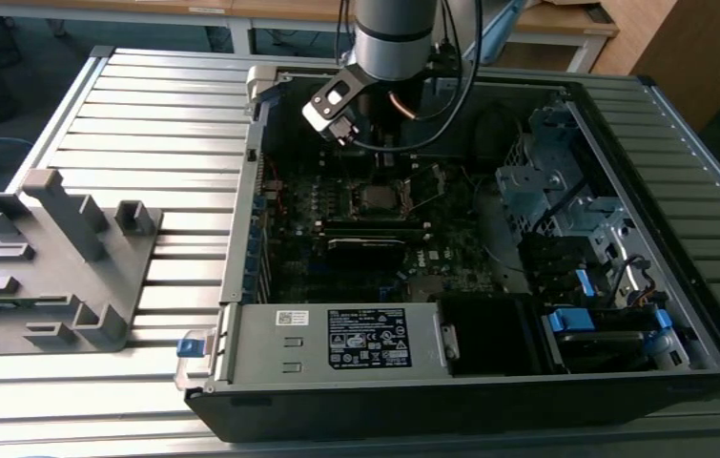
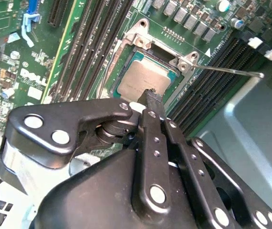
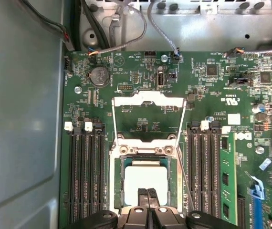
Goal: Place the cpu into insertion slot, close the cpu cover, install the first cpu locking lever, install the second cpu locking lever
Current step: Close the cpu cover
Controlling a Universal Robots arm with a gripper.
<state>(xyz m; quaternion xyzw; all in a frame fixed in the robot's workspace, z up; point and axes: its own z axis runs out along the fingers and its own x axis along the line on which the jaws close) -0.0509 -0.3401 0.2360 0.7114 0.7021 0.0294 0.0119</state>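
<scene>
Black tool (image 3: 148,193) low over the socket, fingers squeezed right together, no gap, nothing pinched between them. Tips at the near edge of the cpu (image 3: 145,177); touching or just above, cannot tell. Grey-topped cpu lying flat inside the insertion slot (image 3: 115,183), green border square with the silver rim. Cpu cover (image 3: 148,101) standing open, swung clear of the chip, bare board visible through its window. One locking lever (image 3: 185,179), a thin wire, unlatched, running down one side of the slot beside the memory slots (image 3: 86,176).

Over to the second wrist view: closed tips (image 2: 150,95) seen from behind the tool's black linkage, ending right at the cpu's (image 2: 143,78) edge. Lever (image 2: 229,71) plain here as a bare rod angling out from the socket corner, end hanging free.

Wider picture from the exterior view: arm (image 1: 396,38) reaching down into an open computer case (image 1: 462,410) on the slatted metal desk (image 1: 143,114). Grey moulded fixture (image 1: 54,258) on the exterior view's left, well apart from the case.
</scene>
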